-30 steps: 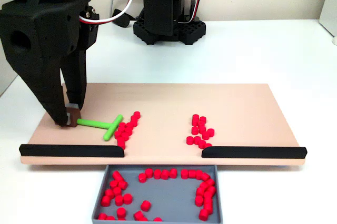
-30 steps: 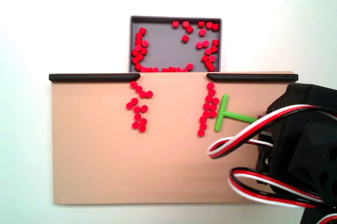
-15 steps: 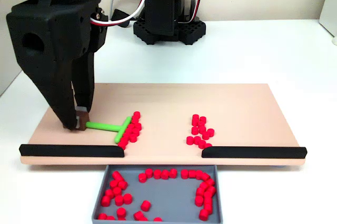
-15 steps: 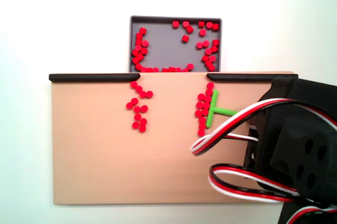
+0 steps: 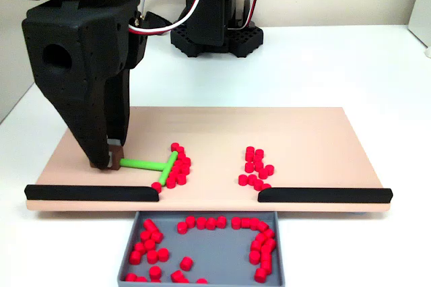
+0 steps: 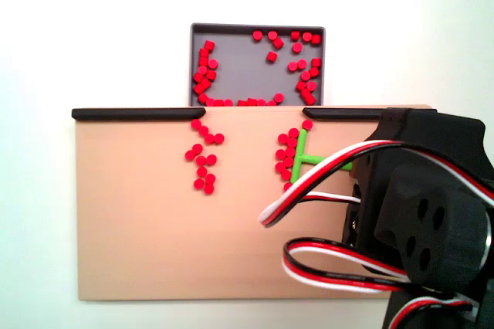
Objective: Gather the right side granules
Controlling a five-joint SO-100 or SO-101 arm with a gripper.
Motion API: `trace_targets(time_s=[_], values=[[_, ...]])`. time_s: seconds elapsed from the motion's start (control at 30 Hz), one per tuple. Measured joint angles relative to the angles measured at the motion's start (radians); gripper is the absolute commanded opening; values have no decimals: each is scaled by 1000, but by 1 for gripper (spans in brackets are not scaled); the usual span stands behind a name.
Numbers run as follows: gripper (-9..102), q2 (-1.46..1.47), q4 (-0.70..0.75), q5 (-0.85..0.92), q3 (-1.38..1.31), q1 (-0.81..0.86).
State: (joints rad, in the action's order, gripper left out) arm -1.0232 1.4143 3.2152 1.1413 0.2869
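Note:
My gripper [image 5: 111,163] stands at the left of the tan board [image 5: 303,135] in a fixed view, shut on the stem end of the green T-shaped stick [image 5: 145,164]. The stick's crossbar presses against a bunch of red granules [image 5: 179,166]. In the fixed view from above, this bunch [image 6: 286,157] lies right of centre beside the stick [image 6: 301,156], and my arm [image 6: 424,213] covers the stem end. A second group of granules [image 5: 254,166] lies apart on the board, seen left of centre from above [image 6: 202,161].
Two black bars [image 5: 91,193] [image 5: 323,195] line the board's front edge with a gap between them. Below the gap sits a grey tray [image 5: 215,254] holding several red granules. The arm's base [image 5: 212,31] stands behind the board.
My gripper has moved toward the board's middle with the stick, and the crossbar has pushed the nearby granules into a tighter bunch. The other group has not moved.

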Motion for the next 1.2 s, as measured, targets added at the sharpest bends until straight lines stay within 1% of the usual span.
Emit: trace_targets(time_s=[1.2], values=[[2, -3, 12, 0, 0, -32]])
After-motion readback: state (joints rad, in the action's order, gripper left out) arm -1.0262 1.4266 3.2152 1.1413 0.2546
